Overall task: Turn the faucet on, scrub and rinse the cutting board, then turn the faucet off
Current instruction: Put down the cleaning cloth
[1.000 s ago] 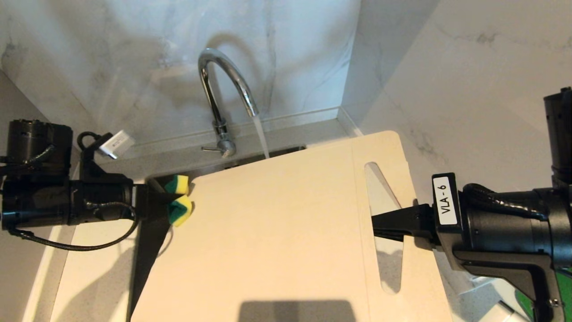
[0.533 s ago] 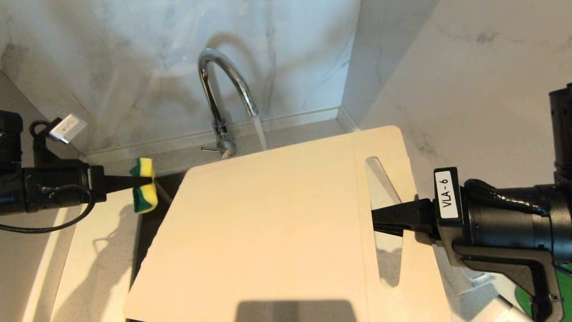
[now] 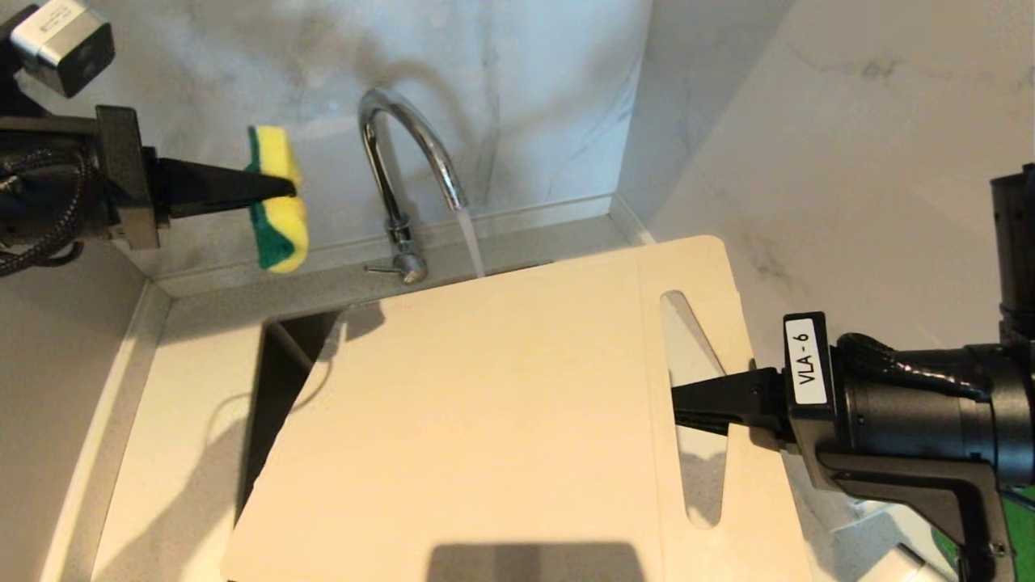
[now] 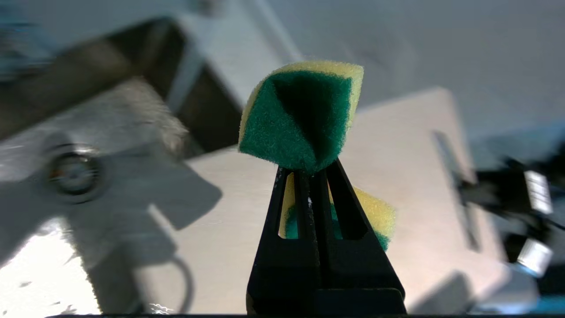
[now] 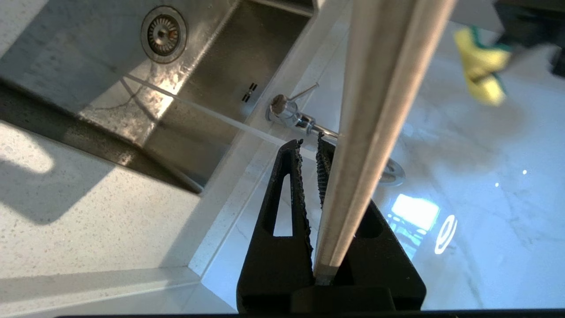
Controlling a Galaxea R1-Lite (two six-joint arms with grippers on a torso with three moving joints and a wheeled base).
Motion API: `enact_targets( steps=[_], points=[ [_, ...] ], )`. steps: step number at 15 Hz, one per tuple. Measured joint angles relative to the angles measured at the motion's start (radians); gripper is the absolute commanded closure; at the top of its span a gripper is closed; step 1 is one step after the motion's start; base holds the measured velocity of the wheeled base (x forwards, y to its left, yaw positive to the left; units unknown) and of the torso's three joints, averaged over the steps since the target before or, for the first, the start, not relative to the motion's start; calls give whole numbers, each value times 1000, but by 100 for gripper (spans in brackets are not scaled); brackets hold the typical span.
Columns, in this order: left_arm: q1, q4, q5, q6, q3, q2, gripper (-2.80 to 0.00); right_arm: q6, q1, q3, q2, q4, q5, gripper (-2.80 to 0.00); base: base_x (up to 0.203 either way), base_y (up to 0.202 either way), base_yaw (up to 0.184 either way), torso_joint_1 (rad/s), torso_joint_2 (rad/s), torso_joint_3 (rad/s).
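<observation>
The cream cutting board (image 3: 501, 404) is held tilted over the sink, and my right gripper (image 3: 679, 404) is shut on the strip beside its handle slot. In the right wrist view the board's edge (image 5: 384, 88) runs between the fingers of that gripper (image 5: 309, 145). The chrome faucet (image 3: 404, 162) is running, and its stream (image 3: 471, 246) drops behind the board's far edge. My left gripper (image 3: 287, 190) hangs high to the left of the faucet, clear of the board, shut on a green-and-yellow sponge (image 3: 279, 202). The squeezed sponge (image 4: 300, 119) bulges past the tips of this gripper (image 4: 309, 170).
The steel sink (image 5: 110, 88) with its drain (image 5: 163, 33) lies under the board, and its dark opening (image 3: 283, 356) shows at the board's left. Pale countertop (image 3: 178, 453) surrounds it. Marble walls close in behind and on the right. Something green (image 3: 1019, 525) shows at the lower right edge.
My left gripper has lifted the sponge off the board's left corner, up and away to beside the faucet. The board has shifted only slightly in the right gripper. Water keeps running.
</observation>
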Motion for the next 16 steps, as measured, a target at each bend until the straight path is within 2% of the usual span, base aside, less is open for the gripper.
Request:
enact_targets(
  steps=[3,4,7,11,16],
  points=[
    [-297,27,177,-11,-40,5,0,1,0,0,0,0,0,0,0,0,0,0,0,0],
    [-374,29,228,-13,-49,26,0,0,0,0,0,0,0,0,0,0,0,0,0,0],
    [-514,11,332,-15,-77,127,0,2,-7,0,2,0,0,0,0,0,0,0,0,0],
    [-559,-33,397,-9,-82,257,0,2,-17,0,2,1,1,0,0,0,0,0,0,0],
    [-537,-49,396,14,4,295,0,2,-34,6,4,7,3,0,0,0,0,0,0,0]
  ],
)
